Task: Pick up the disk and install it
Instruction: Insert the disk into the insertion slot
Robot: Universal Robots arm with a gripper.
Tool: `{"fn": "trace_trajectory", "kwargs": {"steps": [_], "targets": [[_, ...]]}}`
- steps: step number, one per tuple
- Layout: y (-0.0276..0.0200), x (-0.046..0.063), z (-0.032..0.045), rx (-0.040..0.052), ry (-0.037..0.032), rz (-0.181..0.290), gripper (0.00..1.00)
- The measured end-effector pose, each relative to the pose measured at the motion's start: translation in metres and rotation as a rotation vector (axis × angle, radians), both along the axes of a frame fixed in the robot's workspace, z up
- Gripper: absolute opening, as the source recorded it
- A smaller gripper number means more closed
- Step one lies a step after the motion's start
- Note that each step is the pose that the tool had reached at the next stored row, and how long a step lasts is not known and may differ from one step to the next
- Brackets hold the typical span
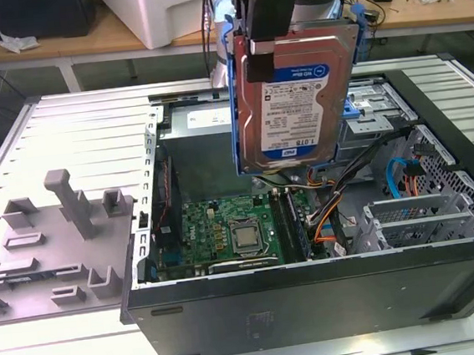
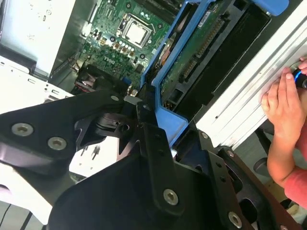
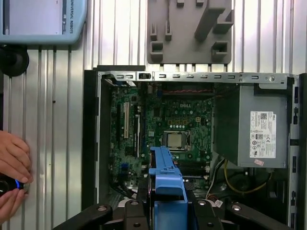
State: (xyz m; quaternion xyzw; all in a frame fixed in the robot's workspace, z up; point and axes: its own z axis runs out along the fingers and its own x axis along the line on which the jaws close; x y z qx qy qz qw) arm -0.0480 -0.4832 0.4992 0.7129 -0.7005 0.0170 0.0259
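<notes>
The disk [image 1: 292, 97], a silver hard drive with a white-and-blue label in a blue carrier frame, hangs upright above the open computer case [image 1: 316, 304]. My gripper [image 1: 263, 32] is shut on its upper edge, holding it clear of the case over the motherboard [image 1: 225, 229]. In the second wrist view the black fingers [image 2: 151, 139] clamp the blue frame [image 2: 165, 81], and the disk is seen nearly edge-on. In the first wrist view the frame's blue edge [image 3: 165, 179] runs from my gripper [image 3: 165, 206] over the case interior.
A grey metal drive cage [image 1: 382, 109] and cables fill the case's side at the exterior view's right. The power supply [image 3: 254, 129] sits in one corner. A grey fixture block [image 1: 58, 237] lies on the ribbed table beside the case. A person's hand [image 3: 12, 163] rests on a small device.
</notes>
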Motion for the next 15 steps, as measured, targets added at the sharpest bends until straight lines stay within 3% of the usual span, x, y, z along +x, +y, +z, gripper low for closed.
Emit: {"fn": "trace_trajectory", "kwargs": {"steps": [8, 12, 15], "targets": [[-0.0155, 0.018, 0.0000, 0.0060, -0.0024, 0.000, 0.37], [-0.0256, 0.042, 0.0000, 0.0168, -0.0025, 0.000, 0.37], [-0.0298, 0.056, -0.0001, 0.0240, -0.0025, 0.000, 0.37]]}}
